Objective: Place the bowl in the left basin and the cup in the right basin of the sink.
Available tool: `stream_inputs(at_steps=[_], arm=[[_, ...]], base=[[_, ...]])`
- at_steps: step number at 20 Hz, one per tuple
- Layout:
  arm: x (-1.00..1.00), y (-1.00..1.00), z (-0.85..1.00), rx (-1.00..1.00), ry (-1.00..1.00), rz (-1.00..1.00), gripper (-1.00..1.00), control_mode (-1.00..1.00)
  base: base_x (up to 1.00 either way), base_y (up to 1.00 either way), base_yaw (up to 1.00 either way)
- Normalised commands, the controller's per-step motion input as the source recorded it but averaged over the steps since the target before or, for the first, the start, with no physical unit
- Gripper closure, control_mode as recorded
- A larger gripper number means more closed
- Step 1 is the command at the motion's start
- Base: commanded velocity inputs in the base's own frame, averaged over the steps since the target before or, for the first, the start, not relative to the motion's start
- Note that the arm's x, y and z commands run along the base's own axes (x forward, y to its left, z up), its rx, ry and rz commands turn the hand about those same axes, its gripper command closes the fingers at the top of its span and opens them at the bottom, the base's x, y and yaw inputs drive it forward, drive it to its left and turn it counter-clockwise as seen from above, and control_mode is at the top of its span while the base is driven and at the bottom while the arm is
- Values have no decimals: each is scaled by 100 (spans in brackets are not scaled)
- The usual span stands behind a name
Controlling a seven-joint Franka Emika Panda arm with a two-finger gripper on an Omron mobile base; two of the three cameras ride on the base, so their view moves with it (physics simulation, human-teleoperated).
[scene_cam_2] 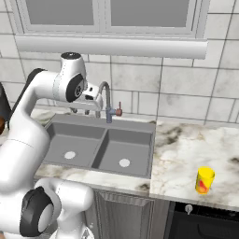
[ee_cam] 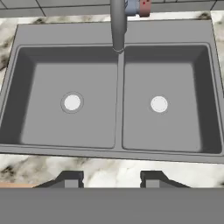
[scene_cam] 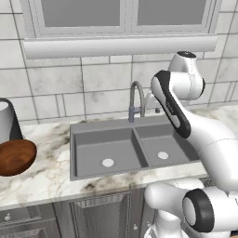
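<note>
The reddish-brown wooden bowl (scene_cam: 16, 156) rests on the marble counter left of the sink (scene_cam: 79, 130). The small yellow cup (scene_cam_2: 204, 180) stands on the counter right of the sink (scene_cam_2: 149, 128), near the front edge. My gripper (ee_cam: 112, 180) hangs above the sink's front rim, looking down into the left basin (ee_cam: 48, 118) and the right basin (ee_cam: 179, 122). Its fingers stand apart with nothing between them. Both basins hold nothing but their pale drains.
The arched grey faucet (ee_cam: 117, 26) rises over the divider at the back of the sink. A tall pale-grey cylinder (scene_cam: 5, 120) stands just behind the bowl. A tiled wall and window sill (scene_cam: 121, 46) close off the back.
</note>
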Motion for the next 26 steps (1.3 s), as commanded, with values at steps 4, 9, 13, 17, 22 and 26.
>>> stream_inputs(at_steps=[4,9,13,17,22,26], arm=[[0,16,0,0,-1,0,-100,-100],[0,38,0,0,-1,0,-100,-100],[0,32,0,2,-1,0,-100,-100],[0,33,0,5,0,0,-100,-100],[0,24,0,10,0,0,-100,-100],[0,22,0,9,0,0,-100,-100]], base=[[0,0,0],[0,0,0],[0,0,0],[0,0,0],[0,0,0],[0,0,0]])
